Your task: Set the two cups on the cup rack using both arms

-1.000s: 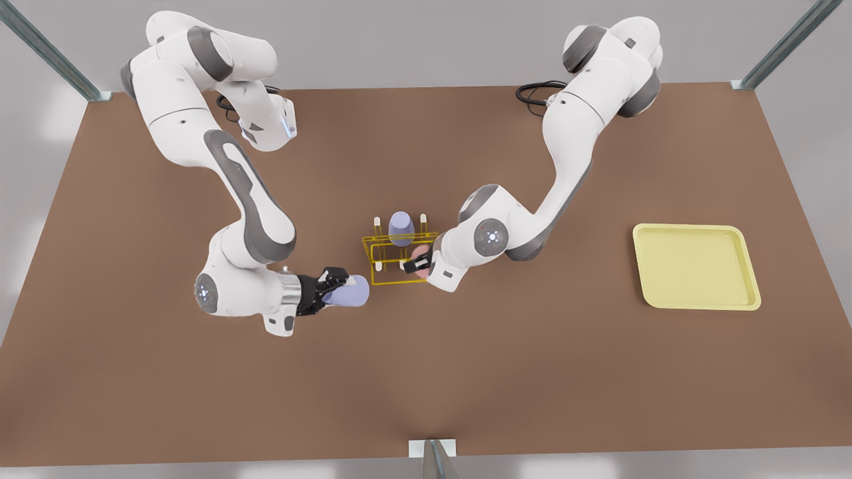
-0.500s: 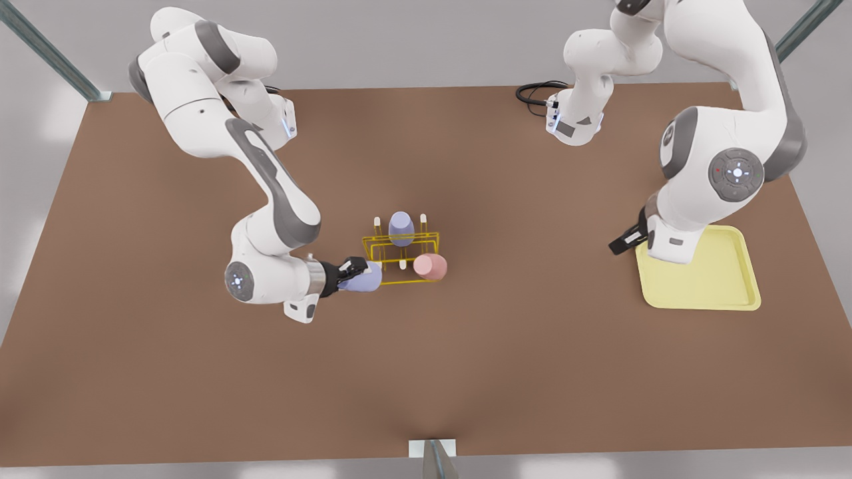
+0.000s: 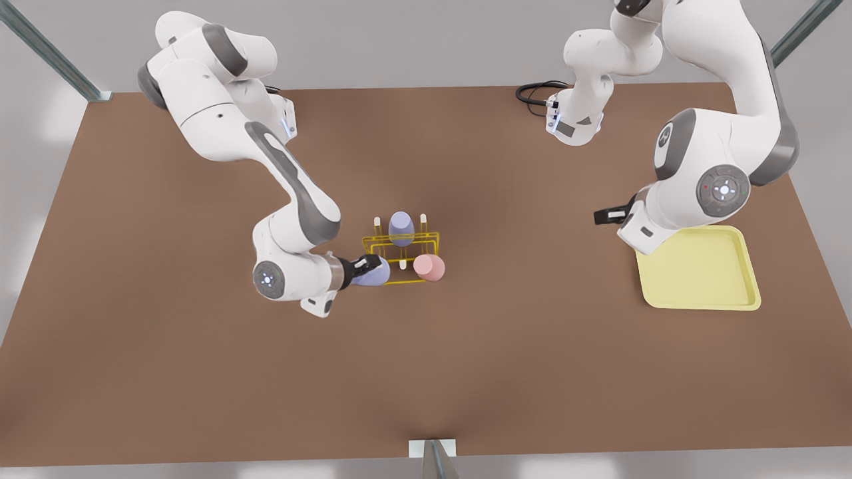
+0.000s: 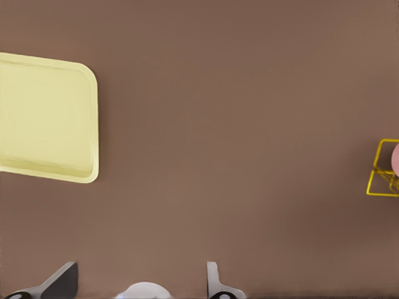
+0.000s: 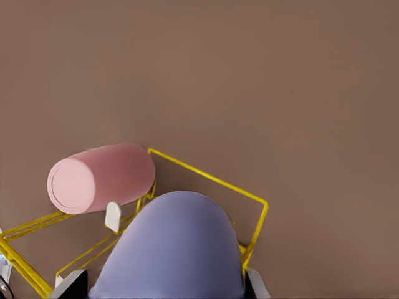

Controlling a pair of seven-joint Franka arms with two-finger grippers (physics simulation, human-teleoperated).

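The yellow wire cup rack stands mid-table. A salmon pink cup sits on its near peg toward the front view's right, free of any gripper. My right gripper, on the arm at the front view's left, is shut on a pale lavender cup at the rack's near corner. The right wrist view has that lavender cup between the fingers, over the rack, beside the pink cup. My left gripper hangs open near the tray, far from the rack.
Another lavender cup sits on a back peg of the rack. A flat pale-yellow tray lies at the front view's right, also seen as the tray in the left wrist view. Black cables lie at the table's far edge.
The left gripper let go of the pink cup on the rack and drew back to the tray. The right gripper carried the lavender cup up to the rack's near corner.
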